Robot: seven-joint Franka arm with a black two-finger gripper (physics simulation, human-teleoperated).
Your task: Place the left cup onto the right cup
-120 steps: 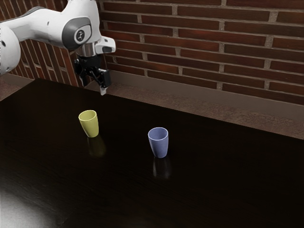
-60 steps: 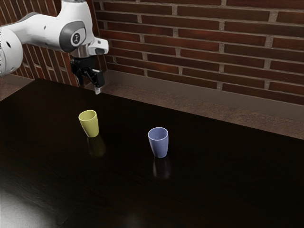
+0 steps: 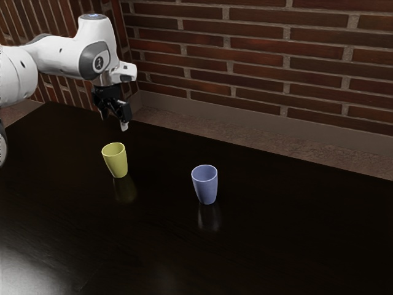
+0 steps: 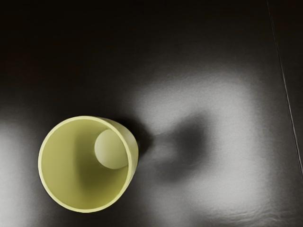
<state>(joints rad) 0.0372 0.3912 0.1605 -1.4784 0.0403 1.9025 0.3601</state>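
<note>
One black two-finger tool (image 3: pixel 116 117) hangs over the first of two cups.

Two cups stand upright and well apart on the dark glossy bench (image 3: pixel 295 233). One is the yellow-green tapered plastic cup (image 3: pixel 115 160), toward the exterior view's left. The other is the blue-violet tapered plastic cup (image 3: pixel 204 183), toward its right. Both have their mouths up, so the one can probably nest into the other. The single tool is released and carries nothing. It hangs above and slightly behind the yellow-green cup, a likely staging point for a descent onto its rim. The wrist view looks into that cup's empty mouth (image 4: pixel 87 163), which suggests the hand is near but not squarely over it. Nothing is stacked yet, and the blue-violet cup stands free to receive. One red brick wall (image 3: pixel 276 55) closes the scene behind.
</note>
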